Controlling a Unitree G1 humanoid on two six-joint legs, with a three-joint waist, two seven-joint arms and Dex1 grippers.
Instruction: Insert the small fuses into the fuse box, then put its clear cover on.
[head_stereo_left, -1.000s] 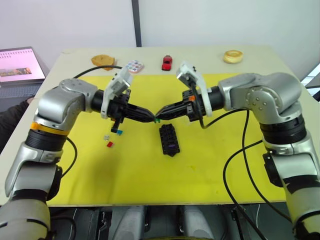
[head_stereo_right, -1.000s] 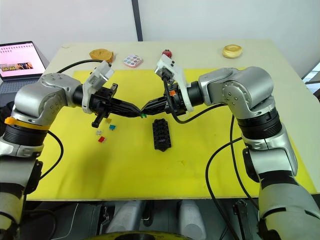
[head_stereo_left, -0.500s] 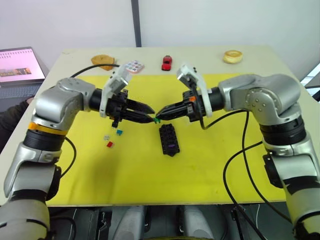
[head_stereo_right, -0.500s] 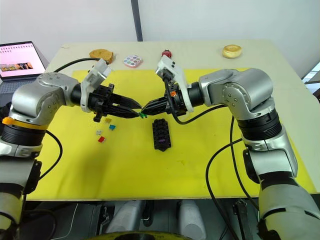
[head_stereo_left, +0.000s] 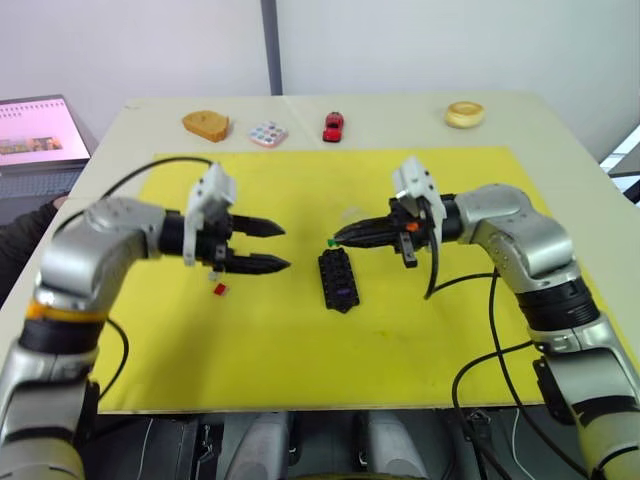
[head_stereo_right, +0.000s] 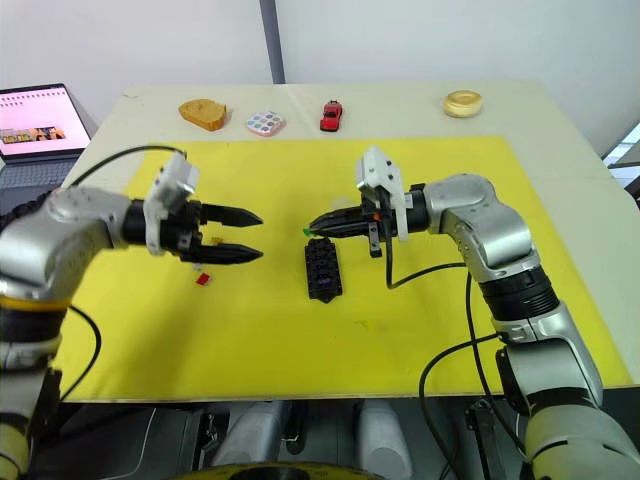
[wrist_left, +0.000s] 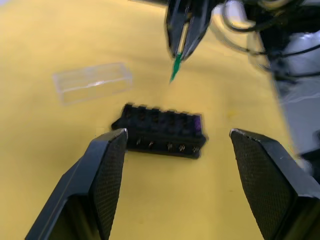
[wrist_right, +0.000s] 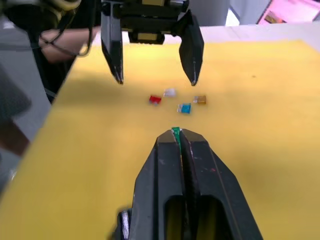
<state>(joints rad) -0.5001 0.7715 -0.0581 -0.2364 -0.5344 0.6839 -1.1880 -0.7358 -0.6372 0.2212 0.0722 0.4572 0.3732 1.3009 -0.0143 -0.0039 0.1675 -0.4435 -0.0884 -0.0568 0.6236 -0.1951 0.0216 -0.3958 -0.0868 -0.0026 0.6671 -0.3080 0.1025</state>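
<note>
Pinching a green fuse (wrist_left: 175, 66) by its very end, the right gripper (head_stereo_left: 340, 238) is moving well above the fuse box's (head_stereo_left: 338, 279) far end, so a slight tilt could later jam the blades on a slot rim or flick the fuse out; one purple fuse looks already seated at the near end, I think. The left gripper (head_stereo_left: 279, 246) hangs released and empty at the box's 9 o'clock. The clear cover (wrist_left: 92, 82) lies near at 12, spare fuses (wrist_right: 176, 99) well apart at 9, so the open mat toward 3 and 6 is free.
</note>
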